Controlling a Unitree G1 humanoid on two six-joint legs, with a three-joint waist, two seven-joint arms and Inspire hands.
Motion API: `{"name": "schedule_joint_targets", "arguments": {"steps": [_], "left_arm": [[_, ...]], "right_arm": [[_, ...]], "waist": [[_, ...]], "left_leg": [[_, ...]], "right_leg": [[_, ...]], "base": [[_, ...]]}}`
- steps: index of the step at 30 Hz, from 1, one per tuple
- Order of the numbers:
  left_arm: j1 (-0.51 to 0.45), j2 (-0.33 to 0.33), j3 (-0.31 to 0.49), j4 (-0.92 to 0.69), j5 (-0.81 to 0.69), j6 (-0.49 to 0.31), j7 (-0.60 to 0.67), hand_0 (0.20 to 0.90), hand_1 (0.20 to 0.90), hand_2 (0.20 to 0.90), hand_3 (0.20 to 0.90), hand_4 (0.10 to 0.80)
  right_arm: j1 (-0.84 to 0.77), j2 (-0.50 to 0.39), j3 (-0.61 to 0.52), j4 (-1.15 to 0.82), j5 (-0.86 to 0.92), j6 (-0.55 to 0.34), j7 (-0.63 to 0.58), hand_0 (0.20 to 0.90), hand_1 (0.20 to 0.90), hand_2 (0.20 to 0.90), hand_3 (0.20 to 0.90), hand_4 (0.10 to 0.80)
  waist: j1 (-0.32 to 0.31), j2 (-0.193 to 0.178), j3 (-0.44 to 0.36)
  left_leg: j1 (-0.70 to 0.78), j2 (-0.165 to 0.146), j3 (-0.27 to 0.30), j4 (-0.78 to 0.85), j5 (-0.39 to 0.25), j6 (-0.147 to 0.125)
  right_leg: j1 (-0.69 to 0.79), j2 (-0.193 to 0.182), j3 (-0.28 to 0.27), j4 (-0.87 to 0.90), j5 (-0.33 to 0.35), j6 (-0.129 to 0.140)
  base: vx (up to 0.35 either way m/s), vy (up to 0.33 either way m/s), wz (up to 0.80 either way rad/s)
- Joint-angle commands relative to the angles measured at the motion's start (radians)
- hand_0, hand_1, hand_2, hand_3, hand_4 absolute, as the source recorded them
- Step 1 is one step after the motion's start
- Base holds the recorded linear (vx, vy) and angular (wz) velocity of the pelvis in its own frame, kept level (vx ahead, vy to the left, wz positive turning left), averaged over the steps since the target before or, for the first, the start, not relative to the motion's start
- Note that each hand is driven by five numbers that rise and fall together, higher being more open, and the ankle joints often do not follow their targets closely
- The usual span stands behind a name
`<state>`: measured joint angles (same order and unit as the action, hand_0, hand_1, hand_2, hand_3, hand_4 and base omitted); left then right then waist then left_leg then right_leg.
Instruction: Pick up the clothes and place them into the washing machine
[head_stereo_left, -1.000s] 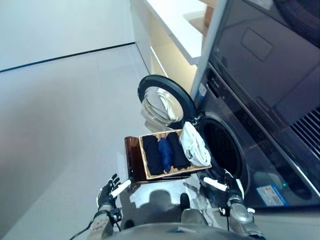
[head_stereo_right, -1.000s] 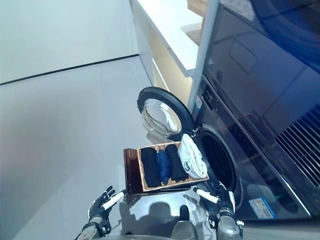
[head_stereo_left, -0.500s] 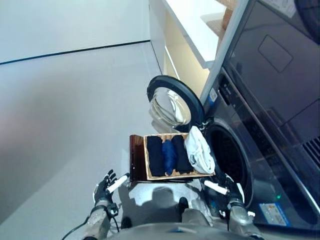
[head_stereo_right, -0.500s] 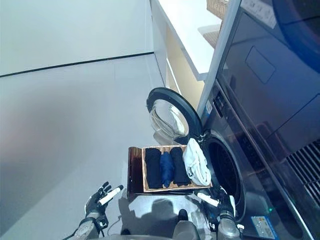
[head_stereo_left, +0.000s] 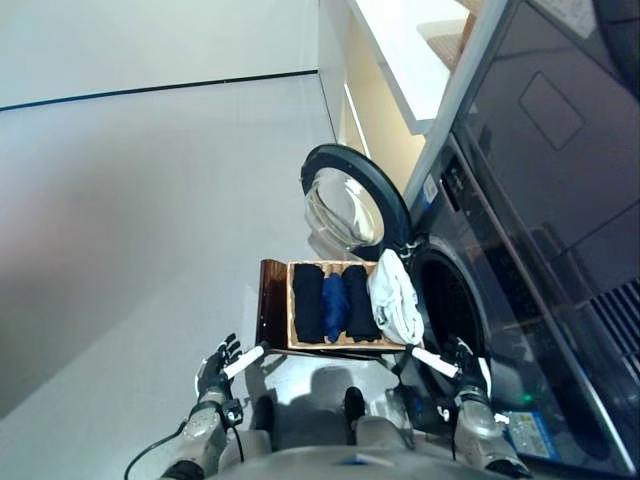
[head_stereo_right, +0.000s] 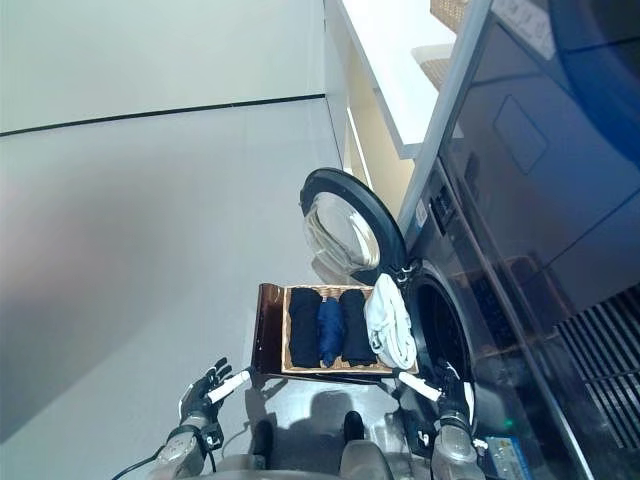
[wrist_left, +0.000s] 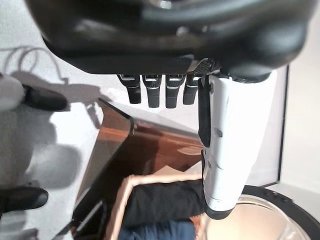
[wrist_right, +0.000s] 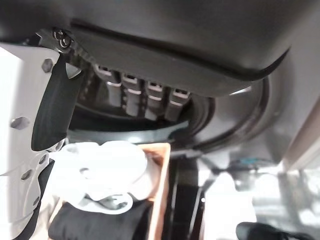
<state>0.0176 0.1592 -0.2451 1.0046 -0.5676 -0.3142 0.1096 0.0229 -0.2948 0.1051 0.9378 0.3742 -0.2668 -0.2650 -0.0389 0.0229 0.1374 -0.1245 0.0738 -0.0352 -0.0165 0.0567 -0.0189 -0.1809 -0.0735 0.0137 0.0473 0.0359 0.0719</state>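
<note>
Head views showed the washing machine (head_stereo_left: 470, 300) door open beside the basket (head_stereo_left: 340, 345) of clothes (head_stereo_left: 335, 305) on a dark brown stool; wrist views showed left robot hand (head_stereo_left: 215, 372) and right robot hand (head_stereo_left: 462, 362) with relaxed, empty fingers

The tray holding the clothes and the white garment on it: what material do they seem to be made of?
The tray looks like light wood or bamboo: tan rim with pale edges, unglossy. The white garment looks like soft knit cotton: matte, rumpled, rounded folds. Neither is certain.
</note>
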Motion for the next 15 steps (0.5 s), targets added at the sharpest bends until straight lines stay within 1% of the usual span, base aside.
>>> {"name": "schedule_joint_targets", "arguments": {"steps": [1,4,6,8,9,10,15], "left_arm": [[-0.027,0.056,0.041,-0.034,-0.011,-0.073,0.006,0.9,0.9,0.9,0.9,0.8],[-0.028,0.066,0.048,-0.051,-0.014,-0.083,0.018,0.9,0.9,0.9,0.9,0.8],[-0.032,0.072,0.05,-0.056,-0.015,-0.086,0.021,0.9,0.9,0.9,0.9,0.8],[-0.038,0.076,0.054,-0.051,-0.012,-0.087,0.026,0.9,0.9,0.9,0.9,0.8],[-0.042,0.08,0.055,-0.051,-0.014,-0.089,0.03,0.9,0.9,0.9,0.9,0.8],[-0.042,0.08,0.056,-0.05,-0.014,-0.089,0.03,0.9,0.9,0.9,0.9,0.8],[-0.046,0.083,0.053,-0.044,-0.003,-0.085,0.03,0.9,0.9,0.9,0.9,0.8]], "right_arm": [[-0.025,-0.007,-0.01,-0.046,0.025,-0.074,-0.02,0.9,0.9,0.9,0.9,0.8],[-0.039,0.003,-0.001,-0.055,0.02,-0.063,-0.019,0.9,0.9,0.9,0.9,0.8],[-0.051,0.008,0.006,-0.059,0.02,-0.061,-0.024,0.9,0.9,0.9,0.9,0.8],[-0.06,0.016,0.011,-0.057,0.018,-0.058,-0.026,0.9,0.9,0.9,0.9,0.8],[-0.067,0.019,0.019,-0.06,0.015,-0.054,-0.022,0.9,0.9,0.9,0.9,0.8],[-0.067,0.019,0.019,-0.06,0.015,-0.054,-0.022,0.9,0.9,0.9,0.9,0.8],[-0.072,0.033,0.029,-0.059,0.01,-0.046,-0.018,0.9,0.9,0.9,0.9,0.8]], "waist": [[0.021,-0.035,-0.016],[0.022,-0.041,-0.029],[0.024,-0.043,-0.031],[0.023,-0.046,-0.035],[0.022,-0.049,-0.037],[0.023,-0.05,-0.037],[0.021,-0.062,-0.046]], "left_leg": [[-0.139,-0.016,0.034,0.094,0.055,-0.046],[-0.132,-0.036,0.067,0.097,0.024,-0.02],[-0.13,-0.043,0.09,0.1,0.011,-0.008],[-0.12,-0.053,0.105,0.097,-0.001,0.002],[-0.117,-0.062,0.112,0.099,-0.011,0.009],[-0.117,-0.062,0.112,0.1,-0.011,0.009],[-0.095,-0.084,0.122,0.089,-0.033,0.026]], "right_leg": [[0.21,-0.041,0.003,-0.006,-0.073,0.031],[0.203,-0.084,0.015,0.006,-0.068,0.063],[0.189,-0.105,0.022,0.022,-0.054,0.075],[0.179,-0.122,0.023,0.029,-0.029,0.087],[0.17,-0.135,0.026,0.031,0.005,0.095],[0.17,-0.135,0.026,0.03,0.005,0.095],[0.174,-0.159,0.018,0.027,0.052,0.11]], "base": [[0.151,0.187,-0.8],[0.13,0.182,-0.34],[0.079,0.154,-0.26],[0.07,0.145,-0.15],[0.053,0.101,-0.04],[0.043,0.098,-0.01],[0.044,0.078,-0.03]]}}
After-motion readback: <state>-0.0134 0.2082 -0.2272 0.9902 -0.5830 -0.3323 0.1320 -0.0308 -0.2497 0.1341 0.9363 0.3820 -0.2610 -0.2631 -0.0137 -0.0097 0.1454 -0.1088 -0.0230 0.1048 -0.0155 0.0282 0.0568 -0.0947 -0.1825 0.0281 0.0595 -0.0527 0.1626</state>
